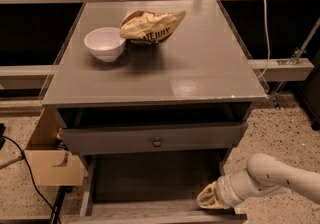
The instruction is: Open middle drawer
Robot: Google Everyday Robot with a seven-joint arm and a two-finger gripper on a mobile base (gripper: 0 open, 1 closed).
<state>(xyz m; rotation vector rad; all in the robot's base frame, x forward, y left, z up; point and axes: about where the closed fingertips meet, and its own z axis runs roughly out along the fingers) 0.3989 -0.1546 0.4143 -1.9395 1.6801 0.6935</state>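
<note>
Grey wooden cabinet fills the centre of the view, standing on speckled floor. Flat top, mostly bare along the front and right edges.

Middle drawer: stands pulled well out from the cabinet toward the camera, below the upper drawer. Wide shallow grey inside in plain view. Its front runs along the bottom edge of the view and is only partly seen.

Upper drawer: front sits just under the top's front edge, with a dark gap showing above it. Small round metal knob at the centre of the front.

White arm: comes in from the lower right and reaches toward the front right corner of the middle drawer.

Cardboard box: on the floor beside the cabinet's left side, near the front.

Chip bag: crumpled, tan and white, lying near the back edge of the top, about centre.

White bowl: upright, just beside the bag on its left, nearer the top's left edge. Cannot tell whether the two touch.

Gripper: cream-coloured, at the front right corner of the middle drawer, against its front board. It is closed.

Black cable: trails over the floor left of the box. White cable: hangs behind the cabinet's right back corner.
</note>
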